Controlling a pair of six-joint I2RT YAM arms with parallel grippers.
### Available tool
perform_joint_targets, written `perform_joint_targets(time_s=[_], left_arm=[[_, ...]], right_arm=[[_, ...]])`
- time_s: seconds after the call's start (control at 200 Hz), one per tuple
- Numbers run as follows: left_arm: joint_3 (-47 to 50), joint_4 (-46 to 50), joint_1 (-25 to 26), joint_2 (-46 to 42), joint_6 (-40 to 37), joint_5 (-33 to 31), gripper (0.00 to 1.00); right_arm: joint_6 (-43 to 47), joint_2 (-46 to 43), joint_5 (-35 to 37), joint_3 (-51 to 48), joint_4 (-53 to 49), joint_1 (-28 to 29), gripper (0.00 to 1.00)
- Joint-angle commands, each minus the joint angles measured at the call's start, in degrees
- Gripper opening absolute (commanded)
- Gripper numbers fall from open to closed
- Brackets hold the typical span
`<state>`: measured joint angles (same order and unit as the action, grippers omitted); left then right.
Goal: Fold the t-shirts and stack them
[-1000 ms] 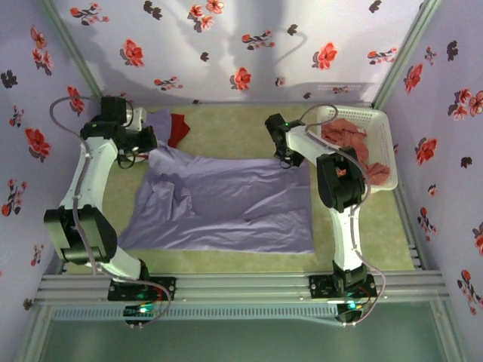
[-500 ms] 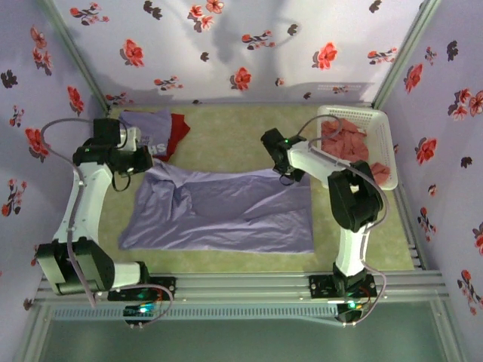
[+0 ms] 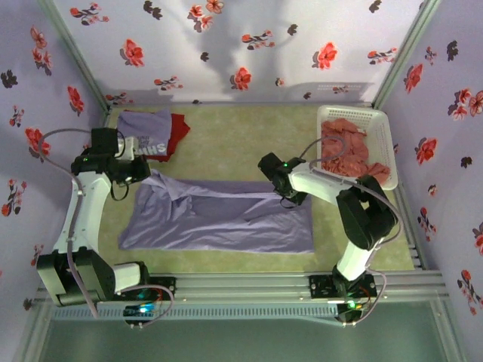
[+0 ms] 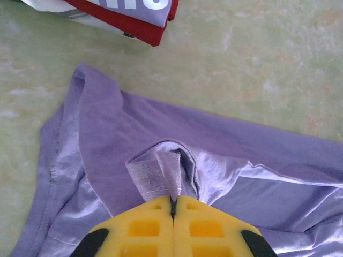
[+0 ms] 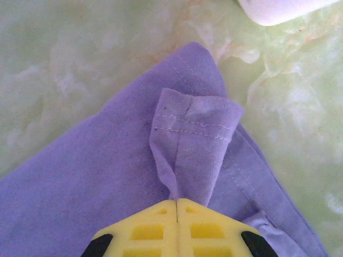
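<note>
**A:** Left gripper [image 4: 173,201] is pinched shut on a fold of the lavender shirt [image 4: 134,139]. Right gripper [image 5: 177,202] is clamped on its stitched hem corner. The shirt's spread rumpled across the table [image 3: 241,143].

**B:** Early days then. Looks like at least three are folded in the stack [image 3: 151,134] back-left, with soft red shirts [image 3: 343,147] heaped in the slatted basket [image 3: 353,111].

The lavender t-shirt [image 3: 226,219] is plain, the purple t-shirt [image 3: 143,124] bears white lettering, with a red t-shirt [image 3: 178,130], salmon-red t-shirts [image 3: 343,147], a white basket [image 3: 383,128] and a marbled pale green counter [image 3: 234,143].
</note>
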<state>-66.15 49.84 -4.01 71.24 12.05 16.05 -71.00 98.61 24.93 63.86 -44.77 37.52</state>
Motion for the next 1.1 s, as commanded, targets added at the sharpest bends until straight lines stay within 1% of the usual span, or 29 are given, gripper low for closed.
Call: perform_joint_targets(time_s=[0.0,0.075,0.12,0.34,0.495,0.57,0.645,0.705,0.78,0.885,1.005,1.055,1.095], left_arm=[[-2.08,2.35,-1.08,-1.37,0.37,-0.42,0.0],[-3.34,2.36,-1.67,-1.28,0.73,-0.36,0.0],[-3.46,4.0,-1.98,-1.24,1.11,-0.3,0.0],[-0.64,4.55,-2.21,-1.11,2.17,0.57,0.0],[0.84,5.19,-2.73,-0.93,3.08,-0.68,0.0],[1.11,5.65,-3.4,-0.62,3.07,-0.81,0.0],[1.5,6.14,-3.55,-0.66,2.88,-0.46,0.0],[2.02,6.65,-3.63,-0.91,2.69,-0.08,0.0],[3.28,6.68,-3.81,-1.56,2.6,-0.05,0.0],[4.85,6.59,-4.07,-2.15,2.64,0.16,0.0],[5.51,6.39,-4.21,-2.01,3.25,0.44,0.0],[5.51,6.48,-4.21,-1.7,3.63,0.51,0.0],[5.35,6.79,-4.21,-1.48,4.11,0.73,0.0]], right_arm=[[-2.69,-3.58,2.49,-1.36,-1.31,1.01,0.0],[-2.87,-4.83,2.49,-2.44,-1.66,1.35,0.0],[-3.0,-5.4,2.03,-3.39,-1.33,1.48,0.0],[-4.05,-7.25,-1.27,-6.41,-0.51,2.88,0.0],[-6.0,-7.65,-3.94,-9.91,2.38,4.33,0.03],[-6.31,-7.59,-4.82,-10.4,2.0,5.21,0.1],[-9.12,-8.7,-4.85,-11.41,-0.02,5.87,0.24],[-10.45,-11.99,-4.02,-13.75,0.92,6.5,0.35],[-11.77,-15.97,-3.45,-16.06,2.03,6.63,0.43],[-11.85,-20.32,-1.55,-16.75,-0.09,6.77,0.47],[-8.31,-22.37,2.42,-15.77,-2.14,5.81,0.5],[-5.11,-22.09,1.5,-14.97,-1.32,4.69,0.5],[-2.34,-21.18,-0.69,-14.29,-0.19,3.43,0.51]])
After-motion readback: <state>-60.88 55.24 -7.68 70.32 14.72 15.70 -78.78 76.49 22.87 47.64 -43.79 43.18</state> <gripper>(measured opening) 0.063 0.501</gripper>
